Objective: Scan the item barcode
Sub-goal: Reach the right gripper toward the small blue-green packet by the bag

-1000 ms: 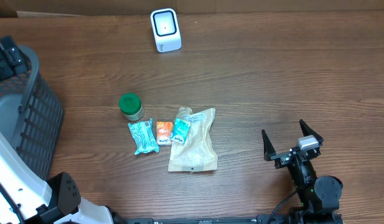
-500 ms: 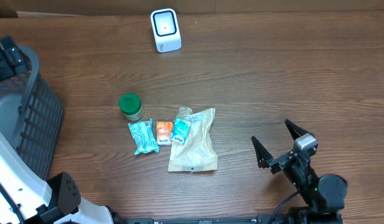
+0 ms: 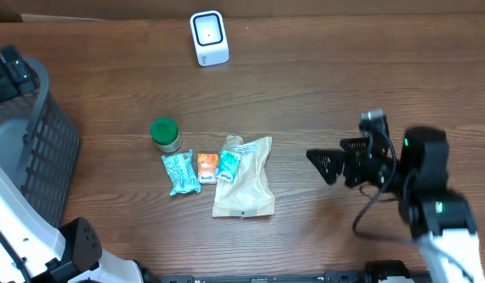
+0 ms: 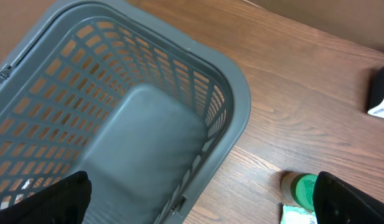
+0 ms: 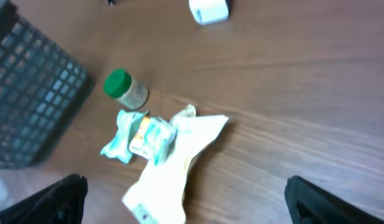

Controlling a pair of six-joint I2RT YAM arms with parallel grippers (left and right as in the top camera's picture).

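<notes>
Items: green-lidded jar upright, teal packet, orange packet, crumpled tan pouch, clustered mid-table | white scanner at the far edge, well apart | right end effector spread, empty, beside the pouch | left end effector spread above the grey basket

Right arm: blk rounded housings, white lower link, sm green light on the wrist, grey block on top, thin blk cable in a loop. The right claw is matte blk w/ two pointed wedge fingers; fingertips look dark & blurred in wrist view. Left arm: white shell, blk round joint. The left claw has blk tapered fingers, no markings legible.
</notes>
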